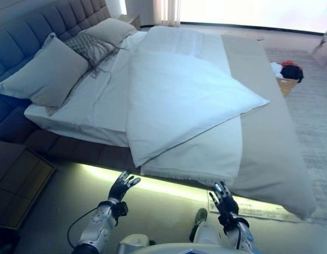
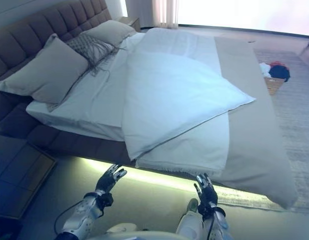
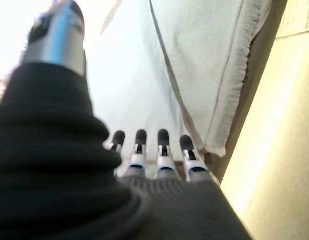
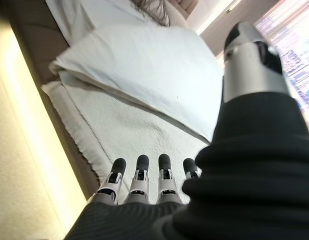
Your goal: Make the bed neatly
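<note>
A bed with a grey padded headboard (image 1: 42, 21) fills the view. A white duvet (image 1: 184, 95) lies crooked and folded back across the mattress, one corner pointing right. Under it a white textured blanket (image 1: 206, 153) hangs over the near edge, on a beige bedspread (image 1: 269, 143). Three pillows sit at the head: a large beige one (image 1: 52, 71), a patterned one (image 1: 92, 47) and a beige one (image 1: 113, 29). My left hand (image 1: 123, 186) and right hand (image 1: 225, 200) are open and empty, just below the bed's near edge. The wrist views show straight fingers (image 3: 139, 145) (image 4: 139, 172) pointing at the bedding.
A wooden nightstand (image 1: 18, 180) stands at the lower left by the headboard. A basket with clothes (image 1: 288, 74) sits on the rug beyond the bed's right side. A light strip glows under the bed frame (image 1: 163, 185). A curtained window is at the far end.
</note>
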You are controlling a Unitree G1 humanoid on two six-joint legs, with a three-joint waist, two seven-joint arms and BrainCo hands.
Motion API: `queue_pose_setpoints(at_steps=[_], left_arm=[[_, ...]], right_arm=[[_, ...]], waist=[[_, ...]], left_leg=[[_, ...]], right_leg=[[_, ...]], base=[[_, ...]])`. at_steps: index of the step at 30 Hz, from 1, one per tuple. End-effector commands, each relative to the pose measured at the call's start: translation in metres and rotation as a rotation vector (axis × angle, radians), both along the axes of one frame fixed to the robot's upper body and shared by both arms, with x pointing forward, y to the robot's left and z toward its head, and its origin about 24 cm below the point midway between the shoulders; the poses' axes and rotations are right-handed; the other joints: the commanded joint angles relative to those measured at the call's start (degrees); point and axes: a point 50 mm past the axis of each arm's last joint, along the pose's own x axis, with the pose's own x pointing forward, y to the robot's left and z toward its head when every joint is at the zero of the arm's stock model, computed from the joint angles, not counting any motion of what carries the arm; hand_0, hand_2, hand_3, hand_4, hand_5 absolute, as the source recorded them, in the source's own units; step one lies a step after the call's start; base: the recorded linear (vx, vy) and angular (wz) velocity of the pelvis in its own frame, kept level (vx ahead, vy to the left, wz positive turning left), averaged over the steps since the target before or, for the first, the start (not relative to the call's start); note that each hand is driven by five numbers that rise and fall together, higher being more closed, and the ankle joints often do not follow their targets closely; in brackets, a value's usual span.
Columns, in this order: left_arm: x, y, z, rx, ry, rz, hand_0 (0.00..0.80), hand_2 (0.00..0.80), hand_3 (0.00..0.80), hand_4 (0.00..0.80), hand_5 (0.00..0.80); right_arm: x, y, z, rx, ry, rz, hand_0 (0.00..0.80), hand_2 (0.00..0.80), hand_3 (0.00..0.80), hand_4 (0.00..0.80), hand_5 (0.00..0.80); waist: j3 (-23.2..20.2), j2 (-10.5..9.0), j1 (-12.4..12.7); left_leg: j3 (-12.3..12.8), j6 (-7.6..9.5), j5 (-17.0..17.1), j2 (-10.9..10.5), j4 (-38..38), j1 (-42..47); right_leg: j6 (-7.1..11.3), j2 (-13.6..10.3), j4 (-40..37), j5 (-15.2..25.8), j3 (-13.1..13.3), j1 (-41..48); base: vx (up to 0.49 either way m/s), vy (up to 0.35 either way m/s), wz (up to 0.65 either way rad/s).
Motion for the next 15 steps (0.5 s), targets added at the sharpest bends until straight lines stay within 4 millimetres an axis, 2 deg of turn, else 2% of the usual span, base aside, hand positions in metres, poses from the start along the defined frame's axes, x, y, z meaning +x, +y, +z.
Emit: queue_pose_setpoints(at_steps=[1,2,3,5,6,7,8,9,12,13,15], left_arm=[[0.013,0.011,0.026,-0.016,-0.152,0.013,0.000,0.000,0.000,0.000,0.000],[0.009,0.011,0.024,-0.023,-0.141,0.021,0.000,0.000,0.000,0.000,0.000],[0.008,0.011,0.024,-0.036,-0.141,0.020,0.000,0.000,0.000,0.000,0.000],[0.008,0.004,0.028,-0.062,-0.175,-0.020,0.000,0.000,0.000,0.000,0.000],[0.009,-0.002,0.031,-0.082,-0.195,-0.040,0.000,0.000,0.000,0.000,0.000],[0.010,-0.008,0.033,-0.104,-0.213,-0.061,0.000,0.000,0.000,0.000,0.000],[0.010,-0.011,0.035,-0.111,-0.219,-0.077,0.000,0.000,0.000,0.000,0.000],[0.012,-0.017,0.037,-0.114,-0.227,-0.096,0.000,0.000,0.000,0.000,0.000],[0.011,-0.018,0.037,-0.113,-0.232,-0.101,0.000,0.000,0.000,0.000,0.000],[0.009,-0.016,0.036,-0.113,-0.230,-0.096,0.000,0.000,0.000,0.000,0.000],[0.008,-0.016,0.035,-0.111,-0.228,-0.099,0.000,0.000,0.000,0.000,0.000]], right_arm=[[0.015,-0.006,0.012,0.000,-0.094,0.015,0.000,0.000,0.000,0.000,0.000],[0.013,-0.007,0.012,-0.014,-0.083,0.018,0.000,0.000,0.000,0.000,0.000],[0.013,-0.007,0.013,-0.019,-0.091,0.026,0.000,0.000,0.000,0.000,0.000],[0.013,-0.011,0.015,-0.019,-0.113,0.020,0.000,0.000,0.000,0.000,0.000],[0.013,-0.015,0.016,-0.033,-0.112,0.012,0.000,0.000,0.000,0.000,0.000],[0.014,-0.020,0.018,-0.052,-0.111,0.004,0.000,0.000,0.000,0.000,0.000],[0.014,-0.024,0.019,-0.062,-0.112,-0.004,0.000,0.000,0.000,0.000,0.000],[0.017,-0.029,0.021,-0.070,-0.123,-0.017,0.000,0.000,0.000,0.000,0.000],[0.022,-0.030,0.025,-0.051,-0.144,-0.029,0.000,0.000,0.000,0.000,0.000],[0.022,-0.026,0.026,-0.043,-0.144,-0.030,0.000,0.000,0.000,0.000,0.000],[0.021,-0.022,0.026,-0.036,-0.135,-0.036,0.000,0.000,0.000,0.000,0.000]], waist=[[-0.1,-2.95,0.3],[-0.2,-2.52,0.4],[-0.4,-2.86,0.4],[-0.7,-2.57,0.8],[-0.9,-2.89,0.9],[-0.9,-2.93,0.9],[-0.8,-2.87,0.8],[-0.1,-2.46,1.1],[0.8,-1.69,1.6],[0.9,-1.27,1.8],[0.5,-0.58,1.9]], left_leg=[[3.0,3.44,-1.5,-3.5,12.8,0.6],[3.1,2.67,0.1,-2.4,15.2,-0.2],[2.9,2.03,2.6,-2.3,16.9,-1.2],[3.1,-0.37,7.9,-2.0,24.8,-4.2],[3.2,-1.22,10.7,-2.6,27.5,-6.0],[3.9,-2.05,12.9,-2.1,30.9,-8.5],[4.5,-2.59,14.0,-1.3,32.9,-10.4],[4.6,-2.52,13.4,0.9,34.2,-14.0],[4.4,-3.06,15.5,4.0,27.4,-16.5],[3.7,-3.52,17.5,5.4,21.0,-16.0],[2.6,-4.29,20.2,6.8,10.8,-15.1]], right_leg=[[1.79,-0.4,-9.7,9.1,-0.5,3.0],[1.25,0.6,-7.9,8.0,-0.2,3.6],[0.81,0.8,-7.2,7.3,-0.2,4.0],[-0.87,3.1,-6.9,3.8,-2.0,6.2],[-1.77,3.4,-7.3,2.8,-2.9,7.1],[-2.78,3.8,-7.6,1.6,-3.6,8.3],[-3.49,4.2,-7.9,1.0,-3.9,9.0],[-4.31,5.1,-7.9,-0.2,-4.1,10.1],[-5.29,6.9,-7.5,-2.3,-3.8,11.4],[-5.26,7.9,-7.7,-3.0,-3.3,12.1],[-5.18,9.2,-8.1,-4.1,-2.5,12.5]], base=[[0.477,-0.393,0.16],[0.438,-0.390,0.14],[0.370,-0.379,0.11],[0.317,-0.345,0.06],[0.273,-0.280,0.09],[0.229,-0.241,0.00],[0.218,-0.234,0.04],[0.175,-0.191,0.10],[0.182,-0.117,0.16],[0.234,-0.022,-0.17],[0.257,0.046,-0.18]])
